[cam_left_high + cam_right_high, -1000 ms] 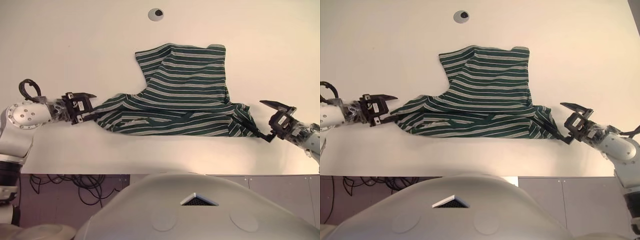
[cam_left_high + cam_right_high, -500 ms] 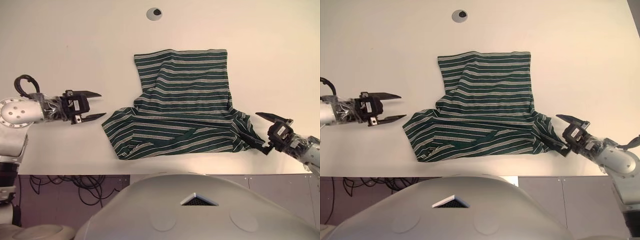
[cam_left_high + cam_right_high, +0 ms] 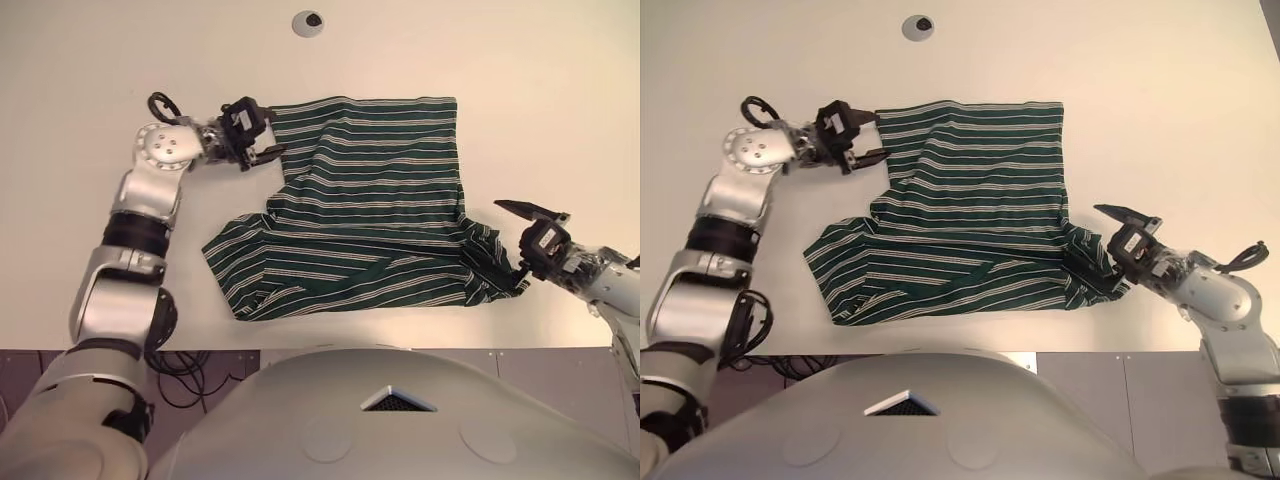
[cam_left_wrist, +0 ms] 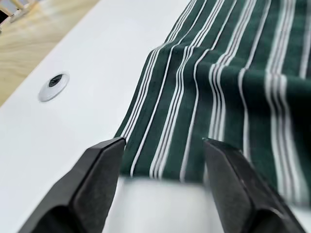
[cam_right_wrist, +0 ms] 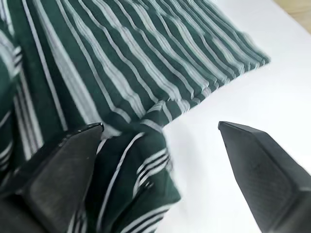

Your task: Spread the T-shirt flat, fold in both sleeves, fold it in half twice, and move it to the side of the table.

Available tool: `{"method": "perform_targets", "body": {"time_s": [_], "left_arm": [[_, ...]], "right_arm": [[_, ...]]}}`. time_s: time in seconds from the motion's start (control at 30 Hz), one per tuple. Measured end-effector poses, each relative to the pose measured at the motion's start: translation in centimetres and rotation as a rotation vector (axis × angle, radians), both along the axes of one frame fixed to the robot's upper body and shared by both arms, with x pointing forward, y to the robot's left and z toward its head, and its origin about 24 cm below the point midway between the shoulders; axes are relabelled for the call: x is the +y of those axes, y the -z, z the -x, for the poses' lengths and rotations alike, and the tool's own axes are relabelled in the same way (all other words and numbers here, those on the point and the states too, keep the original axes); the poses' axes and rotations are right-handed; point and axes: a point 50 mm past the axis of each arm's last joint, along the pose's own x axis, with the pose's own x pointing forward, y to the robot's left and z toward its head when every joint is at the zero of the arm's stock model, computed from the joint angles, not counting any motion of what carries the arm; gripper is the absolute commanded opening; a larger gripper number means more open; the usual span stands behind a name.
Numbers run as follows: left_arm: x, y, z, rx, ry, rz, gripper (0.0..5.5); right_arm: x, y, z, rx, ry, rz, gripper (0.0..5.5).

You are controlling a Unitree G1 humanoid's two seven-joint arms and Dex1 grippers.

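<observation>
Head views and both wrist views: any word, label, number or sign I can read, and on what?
No text can be read.
T-shirt: stripes only, no print or tag showing.
Left gripper: a small pale patch on its body, too small to read.
Right gripper: a small pale patch on its body, too small to read.

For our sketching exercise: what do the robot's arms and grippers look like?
The left arm and right arm are silver-grey with black joint bands. The left gripper and right gripper are black, each with two pointed fingers. A black cable loops at the left wrist; the right gripper carries a white label.
</observation>
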Motion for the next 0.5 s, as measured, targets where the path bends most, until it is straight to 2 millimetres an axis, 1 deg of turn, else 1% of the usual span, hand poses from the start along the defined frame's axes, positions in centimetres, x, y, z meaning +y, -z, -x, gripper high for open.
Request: {"method": "perform_targets", "body": {"time_s": [0.07, 0.1, 0.13, 0.2, 0.33, 0.4, 0.5], "left_arm": [[-1.1, 0.0, -1.6, -0.006, -0.032, -0.031, 2.87], [-1.4, -0.1, -2.2, -0.017, -0.048, -0.06, 2.87], [-1.5, -0.1, -2.7, -0.028, -0.064, -0.092, 2.87], [-1.1, 0.0, -3.1, -0.057, -0.085, -0.177, 2.87], [0.0, 0.0, -3.5, -0.108, -0.132, -0.256, 2.87], [0.4, 0.0, -3.5, -0.133, -0.146, -0.261, 2.87], [0.6, -0.4, -3.5, -0.168, -0.152, -0.204, 2.87]], "right_arm": [[0.9, 0.3, -0.7, -0.001, -0.017, -0.03, 4.36], [1.0, 0.8, -0.7, 0.016, -0.032, -0.019, 4.36], [0.8, 1.2, -0.6, 0.04, -0.027, -0.007, 4.36], [0.5, 1.5, -0.4, 0.054, -0.033, 0.013, 4.36], [-0.1, 1.7, -0.1, 0.067, -0.037, 0.034, 4.36], [-0.3, 1.4, -0.5, 0.047, -0.031, 0.04, 4.36], [-0.4, 1.2, -1.0, 0.016, -0.031, 0.033, 4.36]]}}
